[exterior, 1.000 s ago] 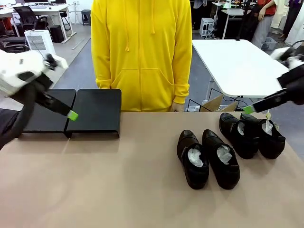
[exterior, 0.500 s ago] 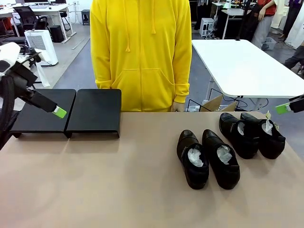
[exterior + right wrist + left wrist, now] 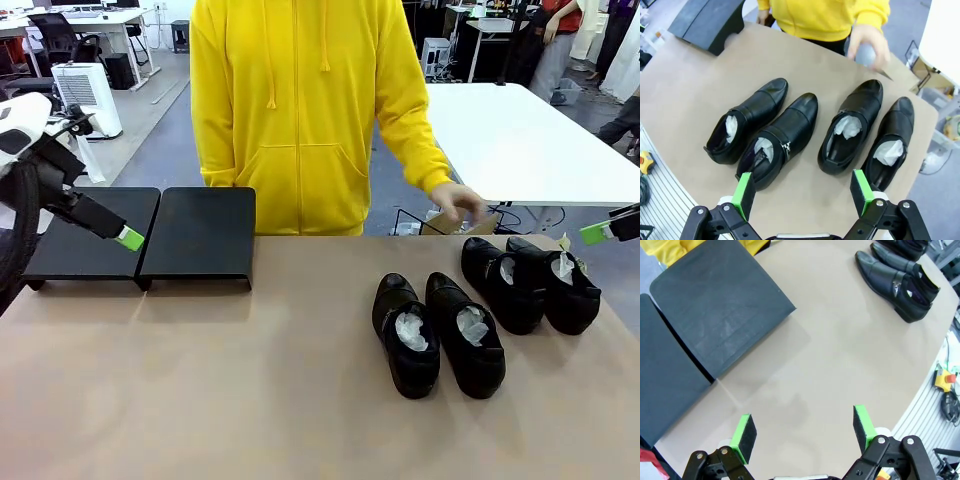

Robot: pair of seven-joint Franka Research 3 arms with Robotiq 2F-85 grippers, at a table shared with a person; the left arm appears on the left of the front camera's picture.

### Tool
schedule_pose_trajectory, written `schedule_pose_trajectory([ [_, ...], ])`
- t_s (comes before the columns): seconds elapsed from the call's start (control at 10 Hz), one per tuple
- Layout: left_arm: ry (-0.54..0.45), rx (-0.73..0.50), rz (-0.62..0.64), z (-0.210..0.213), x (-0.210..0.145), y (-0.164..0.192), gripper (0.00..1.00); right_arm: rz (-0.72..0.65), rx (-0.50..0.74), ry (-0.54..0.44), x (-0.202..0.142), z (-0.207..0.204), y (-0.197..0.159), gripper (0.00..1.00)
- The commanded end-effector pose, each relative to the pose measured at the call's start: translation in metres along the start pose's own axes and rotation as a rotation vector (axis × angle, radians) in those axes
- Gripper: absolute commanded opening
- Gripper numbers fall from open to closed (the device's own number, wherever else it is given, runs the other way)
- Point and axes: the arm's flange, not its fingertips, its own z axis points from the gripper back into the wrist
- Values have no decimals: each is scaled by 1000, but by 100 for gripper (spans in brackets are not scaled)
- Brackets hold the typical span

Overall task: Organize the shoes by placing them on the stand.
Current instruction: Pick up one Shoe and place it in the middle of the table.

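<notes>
Both tools wide and holding nothing; four shoes (image 3: pixel 465 338) on the bench (image 3: pixel 250 400), none on the stand (image 3: pixel 200 235).
Left tool (image 3: pixel 804 432) hangs by the stand's front, at bench far left. Right tool (image 3: pixel 802 192) hangs above the shoes, two pairs at bench right, well apart from the stand. Person's hand (image 3: pixel 460 203) just behind the far pair.
</notes>
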Motion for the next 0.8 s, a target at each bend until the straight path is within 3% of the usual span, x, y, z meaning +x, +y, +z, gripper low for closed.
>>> schedule_pose_trajectory([
  [0.0,-11,-22,-13,2,-1,1,100,0,7,-16,1,1,-1,100],
  [0.7,-11,-22,-13,2,-1,1,100,0,7,-16,1,1,-1,100],
])
